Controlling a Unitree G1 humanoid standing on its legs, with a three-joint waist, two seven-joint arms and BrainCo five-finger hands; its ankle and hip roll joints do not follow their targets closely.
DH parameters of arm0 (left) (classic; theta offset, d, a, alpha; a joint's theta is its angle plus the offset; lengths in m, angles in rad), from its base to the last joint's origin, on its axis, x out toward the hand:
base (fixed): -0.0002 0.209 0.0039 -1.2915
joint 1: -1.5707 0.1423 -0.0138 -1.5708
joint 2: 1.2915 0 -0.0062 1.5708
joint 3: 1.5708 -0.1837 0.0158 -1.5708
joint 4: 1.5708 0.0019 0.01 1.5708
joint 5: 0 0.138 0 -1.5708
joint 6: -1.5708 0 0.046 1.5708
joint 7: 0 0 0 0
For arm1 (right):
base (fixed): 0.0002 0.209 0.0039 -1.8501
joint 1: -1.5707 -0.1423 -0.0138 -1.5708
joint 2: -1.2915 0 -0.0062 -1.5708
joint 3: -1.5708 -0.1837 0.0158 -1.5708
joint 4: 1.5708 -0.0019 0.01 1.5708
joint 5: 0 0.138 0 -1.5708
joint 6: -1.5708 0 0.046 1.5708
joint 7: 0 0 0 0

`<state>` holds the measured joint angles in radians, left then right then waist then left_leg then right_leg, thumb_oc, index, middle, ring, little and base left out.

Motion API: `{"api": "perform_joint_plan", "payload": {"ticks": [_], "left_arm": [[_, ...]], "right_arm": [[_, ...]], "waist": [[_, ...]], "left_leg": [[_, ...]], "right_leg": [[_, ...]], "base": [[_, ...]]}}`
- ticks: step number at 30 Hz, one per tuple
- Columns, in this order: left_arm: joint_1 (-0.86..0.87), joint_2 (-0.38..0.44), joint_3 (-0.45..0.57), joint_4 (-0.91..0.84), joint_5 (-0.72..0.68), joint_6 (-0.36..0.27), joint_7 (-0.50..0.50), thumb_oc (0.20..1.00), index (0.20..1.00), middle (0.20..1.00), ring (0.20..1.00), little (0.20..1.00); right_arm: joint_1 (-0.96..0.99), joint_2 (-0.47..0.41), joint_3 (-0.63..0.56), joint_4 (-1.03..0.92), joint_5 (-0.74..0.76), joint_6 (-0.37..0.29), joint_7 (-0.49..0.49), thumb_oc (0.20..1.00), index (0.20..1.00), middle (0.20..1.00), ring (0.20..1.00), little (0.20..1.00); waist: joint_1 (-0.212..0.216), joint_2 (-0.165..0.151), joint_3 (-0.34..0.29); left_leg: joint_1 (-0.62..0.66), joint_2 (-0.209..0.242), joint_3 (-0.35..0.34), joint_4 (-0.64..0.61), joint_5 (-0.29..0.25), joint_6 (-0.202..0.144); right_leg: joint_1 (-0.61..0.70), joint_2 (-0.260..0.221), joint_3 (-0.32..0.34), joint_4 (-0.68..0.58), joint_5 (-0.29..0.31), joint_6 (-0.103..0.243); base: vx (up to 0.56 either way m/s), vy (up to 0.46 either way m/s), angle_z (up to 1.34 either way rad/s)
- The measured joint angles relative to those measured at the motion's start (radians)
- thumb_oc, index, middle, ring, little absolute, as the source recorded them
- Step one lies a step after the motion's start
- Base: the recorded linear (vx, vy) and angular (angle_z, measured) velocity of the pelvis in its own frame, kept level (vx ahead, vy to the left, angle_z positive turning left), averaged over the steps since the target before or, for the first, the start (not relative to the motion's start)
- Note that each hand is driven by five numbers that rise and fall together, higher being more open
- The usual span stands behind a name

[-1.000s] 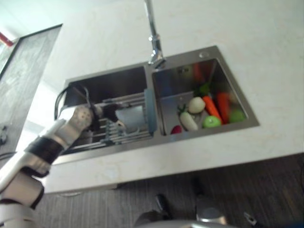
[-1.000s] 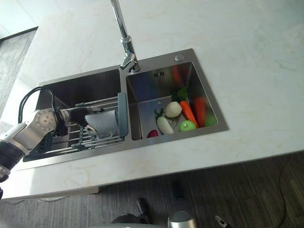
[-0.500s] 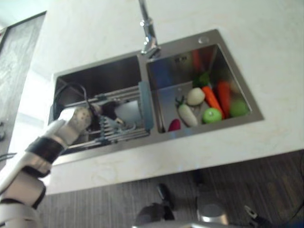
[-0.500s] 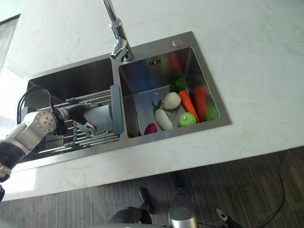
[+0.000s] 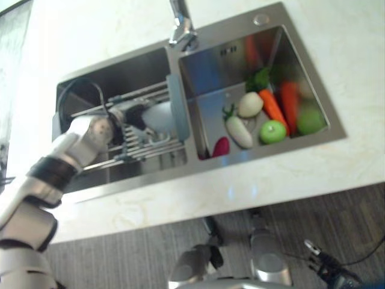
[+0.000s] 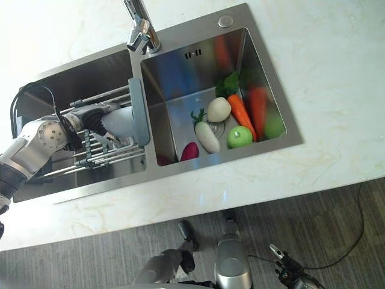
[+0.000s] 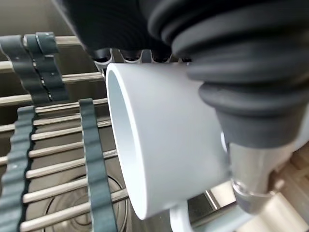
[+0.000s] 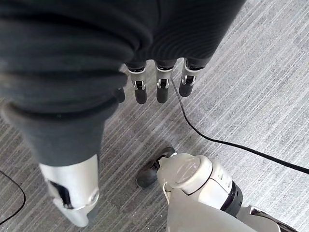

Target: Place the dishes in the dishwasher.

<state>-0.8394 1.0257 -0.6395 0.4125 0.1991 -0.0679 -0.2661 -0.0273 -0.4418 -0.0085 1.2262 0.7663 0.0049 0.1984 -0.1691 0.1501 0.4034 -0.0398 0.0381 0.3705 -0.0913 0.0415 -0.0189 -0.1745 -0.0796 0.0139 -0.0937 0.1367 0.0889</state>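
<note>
My left hand [image 6: 96, 119] is about to grip a white mug [image 7: 164, 145] over the rack [image 7: 58, 164] in the left sink basin [image 6: 78, 78]. My right hand [image 8: 159, 87] hangs relaxed, fingers loosely straight.

Left hand [image 6: 96, 120] reaches forward with fingers [image 7: 113, 54] spread, starting to close; right hand [image 8: 159, 29] hangs relaxed, fingers straight.

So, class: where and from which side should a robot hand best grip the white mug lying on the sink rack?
Probably round the white mug body, from above. It lies on its side on the rack, so the wall is exposed. The left robot hand is about to grip there; the handle looks too small.
</note>
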Motion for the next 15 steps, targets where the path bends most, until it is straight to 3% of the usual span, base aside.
{"api": "perform_joint_plan", "payload": {"ticks": [15], "left_arm": [[-0.023,0.043,-0.060,0.018,0.068,-0.039,-0.010,0.200,0.200,0.200,0.200,0.200]], "right_arm": [[-0.012,0.000,0.000,-0.009,0.001,0.000,-0.009,1.000,1.000,1.000,1.000,1.000]], "waist": [[-0.004,-0.013,-0.005]], "left_leg": [[0.036,0.003,-0.012,0.000,0.001,0.001]], "right_leg": [[0.051,0.000,-0.019,0.005,0.009,-0.013]], "base": [[0.01,-0.001,0.02]]}}
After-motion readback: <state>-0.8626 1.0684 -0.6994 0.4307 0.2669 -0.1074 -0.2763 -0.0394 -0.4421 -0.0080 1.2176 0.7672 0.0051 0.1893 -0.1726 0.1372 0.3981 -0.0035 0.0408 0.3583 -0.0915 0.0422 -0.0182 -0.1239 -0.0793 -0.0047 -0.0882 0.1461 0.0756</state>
